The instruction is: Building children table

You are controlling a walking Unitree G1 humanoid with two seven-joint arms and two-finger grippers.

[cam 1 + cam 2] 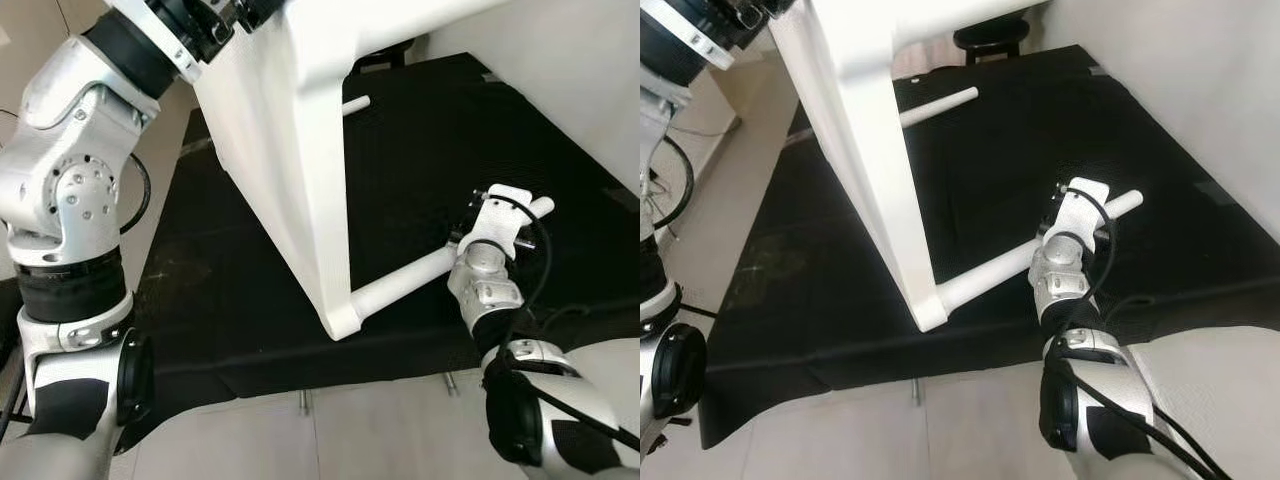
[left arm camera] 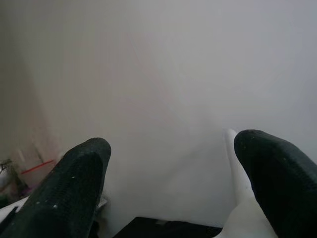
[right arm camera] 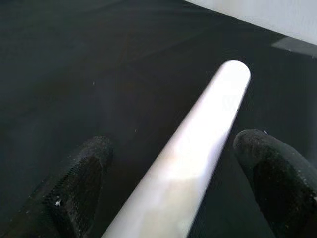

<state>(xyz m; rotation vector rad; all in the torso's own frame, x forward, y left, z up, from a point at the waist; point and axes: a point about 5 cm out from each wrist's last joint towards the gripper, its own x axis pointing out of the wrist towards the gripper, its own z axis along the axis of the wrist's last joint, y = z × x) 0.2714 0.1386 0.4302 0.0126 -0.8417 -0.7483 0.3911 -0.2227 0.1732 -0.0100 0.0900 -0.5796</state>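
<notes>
The children's table (image 1: 290,150) is tipped on its side over the black mat (image 1: 420,150), its white top standing as a slanted slab and three round legs sticking out sideways. You are on the near leg (image 1: 985,275), seated at the low corner: the right gripper (image 3: 173,188) straddles it with fingers spread, one black finger (image 3: 79,183) on each side and neither clearly pressing. The left gripper (image 2: 171,183) is up against the tabletop's upper edge, fingers apart with only the wall between them and a white leg by the right finger, though that view is washed out and you cannot be sure it bears on anything. Judging by this, the leg is in place and you are letting it go; next, move the right gripper away along it towards its free end. The joint itself is hard to read, and the far leg (image 1: 938,106) is partly hidden.
</notes>
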